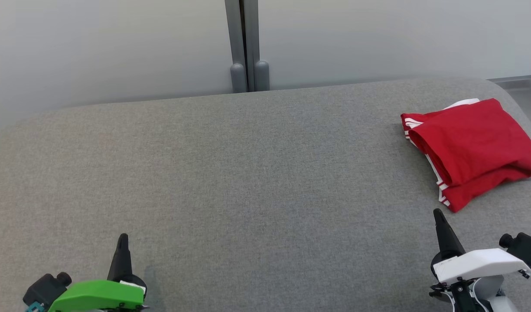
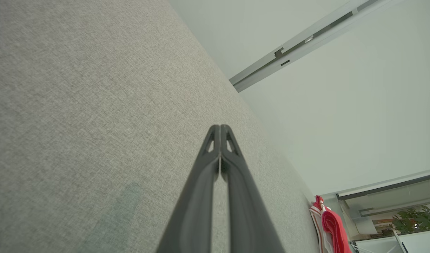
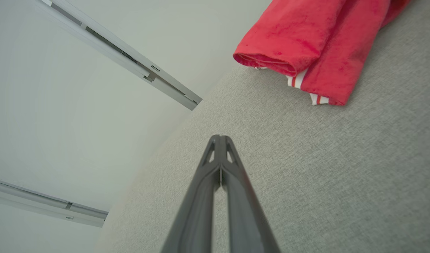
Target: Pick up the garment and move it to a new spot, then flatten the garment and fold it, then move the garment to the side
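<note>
The left gripper (image 1: 122, 241) was seen low at the left over the grey fabric bench (image 1: 248, 173), its fingers pressed fully together and nothing held. Towards the right, the right gripper (image 1: 438, 215) was likewise closed on nothing, near the red garment (image 1: 473, 147) but apart from it. That white-striped garment was laid folded by the bench's far right edge. Folding and the move aside were judged done; at most, a check of the fold was called for.
</note>
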### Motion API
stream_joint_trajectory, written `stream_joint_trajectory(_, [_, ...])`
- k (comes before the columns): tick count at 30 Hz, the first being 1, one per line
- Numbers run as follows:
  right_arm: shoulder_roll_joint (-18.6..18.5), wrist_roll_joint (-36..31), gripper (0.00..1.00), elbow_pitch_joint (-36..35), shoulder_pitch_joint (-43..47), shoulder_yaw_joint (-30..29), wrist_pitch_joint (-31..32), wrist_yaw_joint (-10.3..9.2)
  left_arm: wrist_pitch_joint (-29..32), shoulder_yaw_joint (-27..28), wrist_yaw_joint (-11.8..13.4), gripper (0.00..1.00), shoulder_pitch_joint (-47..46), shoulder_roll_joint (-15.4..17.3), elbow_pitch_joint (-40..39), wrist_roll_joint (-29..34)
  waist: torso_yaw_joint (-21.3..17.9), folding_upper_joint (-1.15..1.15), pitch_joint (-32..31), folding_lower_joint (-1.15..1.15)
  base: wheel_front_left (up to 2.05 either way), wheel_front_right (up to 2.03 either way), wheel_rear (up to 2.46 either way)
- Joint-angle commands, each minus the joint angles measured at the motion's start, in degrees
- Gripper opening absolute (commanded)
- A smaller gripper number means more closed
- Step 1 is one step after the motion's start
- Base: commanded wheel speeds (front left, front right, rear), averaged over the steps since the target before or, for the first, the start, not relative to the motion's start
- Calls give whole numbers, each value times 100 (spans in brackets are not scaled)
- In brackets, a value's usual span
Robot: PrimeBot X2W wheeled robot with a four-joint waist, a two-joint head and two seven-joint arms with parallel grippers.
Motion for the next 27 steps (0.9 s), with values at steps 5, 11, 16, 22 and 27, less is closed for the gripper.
stream_joint_trajectory(5, [-40, 460, 0, -112, -124, -49, 114, -3, 118, 92, -45, 0, -201, 48, -77, -391, -5, 0, 2, 0, 0, 0, 0])
stream_joint_trajectory(11, [-44, 843, 0, -134, -141, -74, 216, -4, 220, 151, -55, 0, -261, 50, -87, -711, -10, 0, 5, 0, 0, 0, 0])
stream_joint_trajectory(16, [-46, 1153, 0, -154, -155, -95, 295, -4, 297, 200, -61, 0, -295, 51, -91, -967, -14, 0, 7, 0, 0, 0, 0])
stream_joint_trajectory(22, [-48, 1498, 0, -175, -168, -119, 386, -4, 394, 260, -75, 0, -348, 52, -98, -1251, -19, 0, 10, 0, 0, 0, 0])
stream_joint_trajectory(27, [-50, 1777, 0, -189, -176, -138, 461, -4, 460, 306, -86, 0, -379, 52, -104, -1494, -24, 0, 12, 0, 0, 0, 0])
